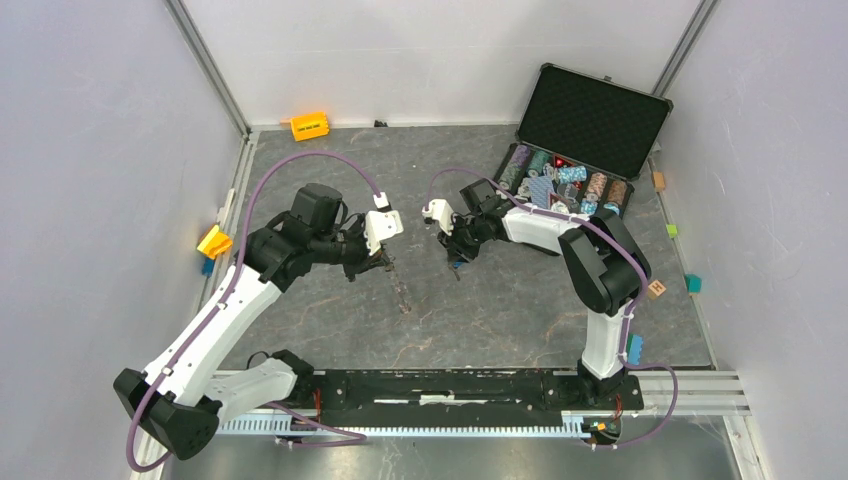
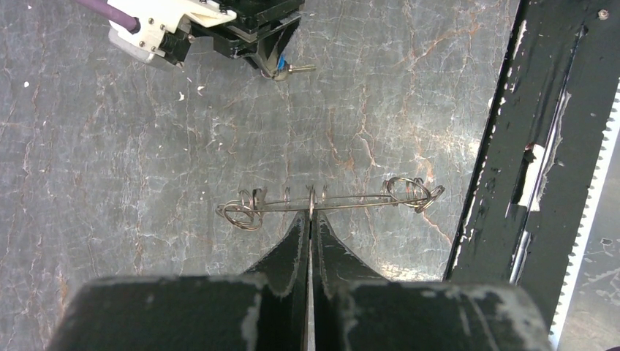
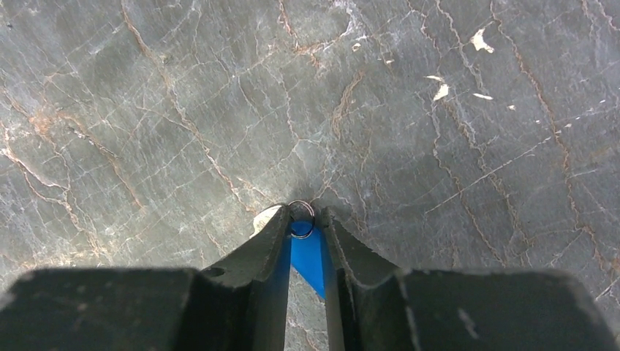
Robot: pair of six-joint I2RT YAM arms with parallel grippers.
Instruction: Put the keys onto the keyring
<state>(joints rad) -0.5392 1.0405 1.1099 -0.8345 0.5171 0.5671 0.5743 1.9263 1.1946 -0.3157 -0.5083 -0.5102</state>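
Note:
The keyring (image 2: 365, 199) is a thin metal hoop seen edge-on, strung with several small wire loops. My left gripper (image 2: 311, 213) is shut on its wire near the middle and holds it above the table. In the top view the keyring (image 1: 401, 290) hangs down from the left gripper (image 1: 385, 262). My right gripper (image 3: 301, 219) is closing on a key with a blue plastic head (image 3: 307, 252) and a small split ring at the fingertips. In the top view the right gripper (image 1: 455, 257) is just right of the left one. The left wrist view shows the key's metal shank (image 2: 300, 68) sticking out.
An open black case (image 1: 590, 115) with poker chips (image 1: 560, 185) stands at the back right. An orange block (image 1: 309, 126) lies at the back wall and a yellow block (image 1: 213, 241) at the left edge. Small coloured cubes (image 1: 692, 284) lie on the right. A black rail (image 1: 450, 385) runs along the front.

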